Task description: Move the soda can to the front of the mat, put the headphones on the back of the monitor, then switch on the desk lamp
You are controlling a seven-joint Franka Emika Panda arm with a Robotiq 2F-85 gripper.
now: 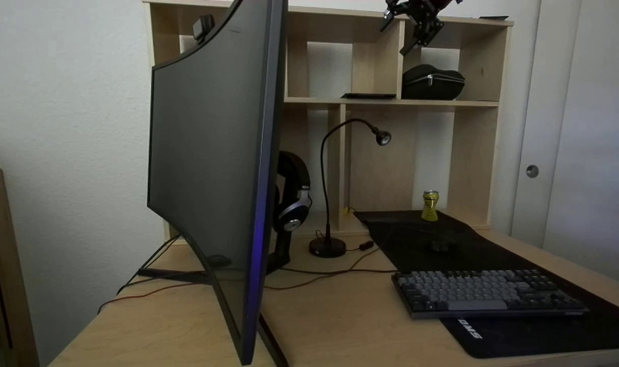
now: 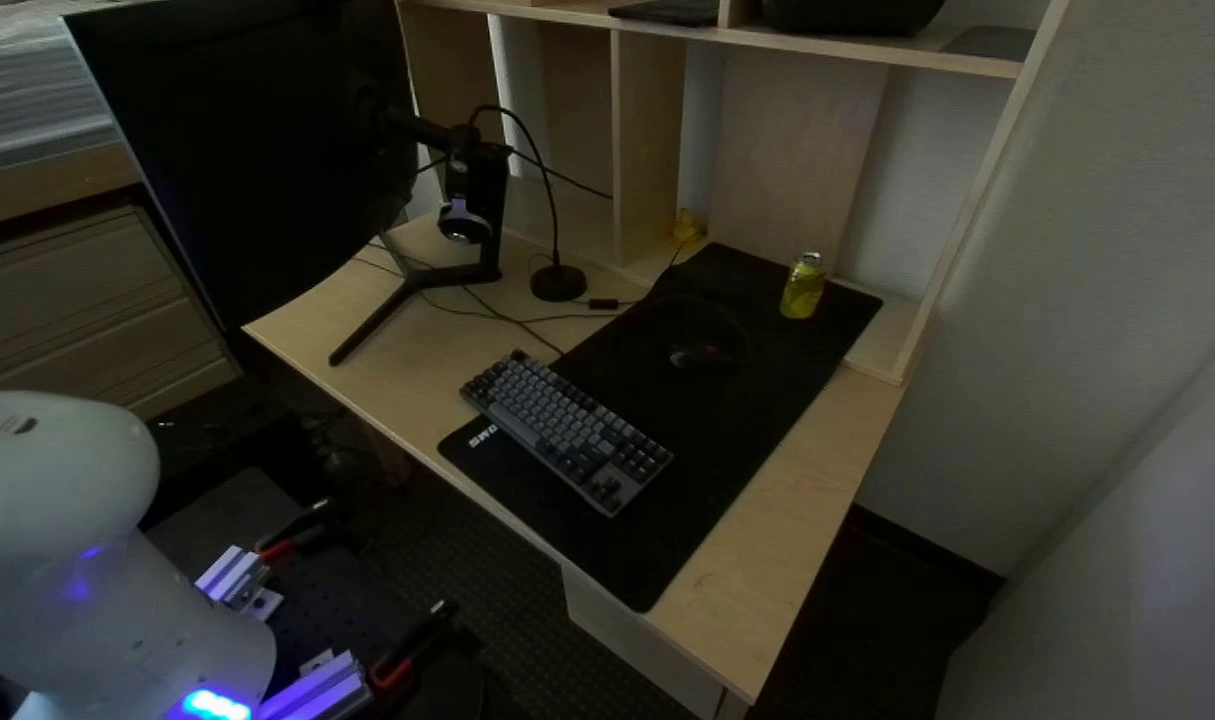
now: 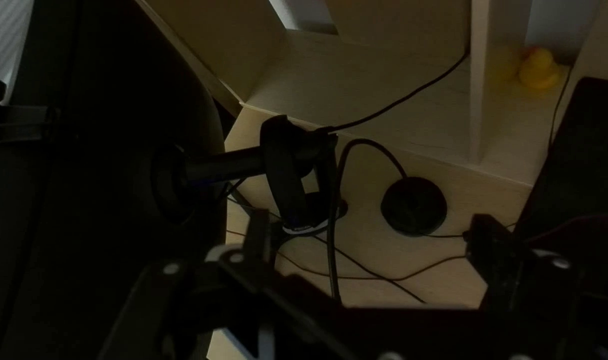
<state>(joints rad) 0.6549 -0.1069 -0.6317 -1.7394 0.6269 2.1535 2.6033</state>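
Observation:
The yellow-green soda can [image 1: 430, 206] [image 2: 803, 288] stands upright on the far end of the black mat [image 1: 416, 250] [image 2: 727, 430], near the shelf. The black headphones [image 1: 295, 196] [image 2: 464, 215] [image 3: 286, 185] hang on the stand arm behind the large curved monitor [image 1: 212, 127] [image 2: 247, 150] [image 3: 108, 125]. The black gooseneck desk lamp [image 1: 327, 247] [image 2: 558, 283] [image 3: 414, 206] stands beside them; its head shows no glow in an exterior view and is hidden by my gripper in the wrist view. My gripper [image 1: 397, 38] [image 3: 371, 230] is open and empty, high above the desk, out of view in an exterior view.
A keyboard [image 1: 477, 293] [image 2: 567, 425] lies across the mat's near part, with a dark mouse [image 2: 695, 355] behind it. A wooden shelf [image 1: 370, 102] with a black case [image 1: 432, 84] stands at the back. A yellow duck [image 3: 539, 70] sits there. Cables [image 3: 354, 277] cross the desk.

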